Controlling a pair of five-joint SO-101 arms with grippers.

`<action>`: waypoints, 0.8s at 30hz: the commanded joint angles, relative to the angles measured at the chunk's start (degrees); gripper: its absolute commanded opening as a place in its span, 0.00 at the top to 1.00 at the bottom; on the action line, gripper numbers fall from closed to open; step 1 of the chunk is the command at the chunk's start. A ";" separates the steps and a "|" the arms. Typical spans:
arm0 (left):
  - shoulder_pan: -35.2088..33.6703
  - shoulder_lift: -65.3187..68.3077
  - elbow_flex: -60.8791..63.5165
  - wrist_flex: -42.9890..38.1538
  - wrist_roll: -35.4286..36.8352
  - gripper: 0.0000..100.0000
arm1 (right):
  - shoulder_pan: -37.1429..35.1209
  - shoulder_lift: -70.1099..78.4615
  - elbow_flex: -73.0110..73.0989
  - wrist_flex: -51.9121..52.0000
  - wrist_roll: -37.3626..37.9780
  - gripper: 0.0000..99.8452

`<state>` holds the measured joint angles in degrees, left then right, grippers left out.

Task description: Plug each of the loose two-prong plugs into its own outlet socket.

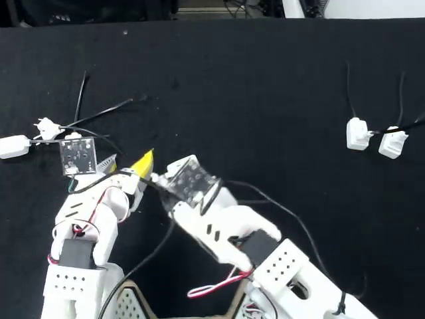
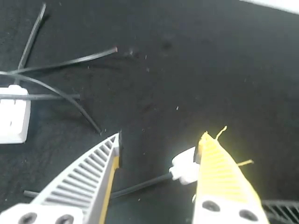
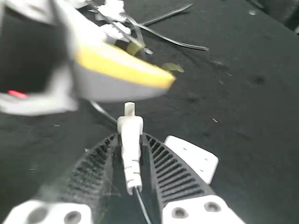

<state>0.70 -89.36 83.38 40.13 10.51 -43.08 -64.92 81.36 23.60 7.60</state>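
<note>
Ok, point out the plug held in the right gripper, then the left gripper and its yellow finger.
white plug [image 3: 130,137], right wrist view, on the middle of its body.
left gripper [image 2: 161,137], left wrist view, midway between its two tips.
yellow finger [image 2: 219,172], left wrist view, on its ribbed face.

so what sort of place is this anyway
Probably a robotics lab test bench: a white left arm and right arm share a table under black cloth, white plug parts on short black cords are laid out as practice pieces, and loose cables sit behind the table.
</note>
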 commanded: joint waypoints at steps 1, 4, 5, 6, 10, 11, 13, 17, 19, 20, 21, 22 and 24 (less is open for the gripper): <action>0.31 -0.09 -6.20 0.09 1.23 0.73 | 6.42 3.82 -3.12 1.32 -0.53 0.99; -1.36 0.00 -6.37 0.09 1.14 0.73 | 10.99 10.95 -7.78 1.67 -0.53 0.99; -2.59 0.09 -6.20 0.09 1.14 0.73 | 12.40 13.49 -10.15 2.99 -0.53 0.99; -3.74 0.09 -6.02 0.09 1.14 0.73 | 13.45 16.13 -12.70 4.75 -0.62 0.99; -5.41 3.60 -6.46 0.09 0.97 0.73 | 15.82 26.15 -23.25 13.63 -4.04 0.99; -5.41 5.98 -7.16 0.09 0.88 0.73 | 16.26 28.26 -25.36 15.65 -5.10 0.99; -5.41 12.48 -9.63 -0.35 0.79 0.73 | 16.88 31.60 -28.88 18.90 -6.07 0.99; -5.14 31.65 -18.15 -0.44 -1.49 0.73 | 19.52 34.15 -31.69 21.54 -6.59 0.99; -4.18 42.37 -23.16 -0.44 -1.67 0.73 | 21.54 34.15 -31.87 21.63 -6.68 0.99; -3.38 47.56 -25.71 -0.44 -1.67 0.73 | 22.68 34.15 -31.87 21.63 -6.68 0.99; -2.51 52.48 -28.53 -0.44 -1.58 0.73 | 23.74 34.15 -31.87 21.63 -6.68 0.99; -1.63 57.41 -31.25 -0.44 -1.58 0.73 | 24.70 34.15 -31.87 21.71 -6.68 0.99; -0.13 66.46 -36.79 -0.44 -1.58 0.73 | 26.46 34.51 -31.60 21.89 -6.68 0.99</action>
<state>-2.46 -41.27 59.56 40.13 9.27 -20.75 -30.99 52.79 44.88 1.36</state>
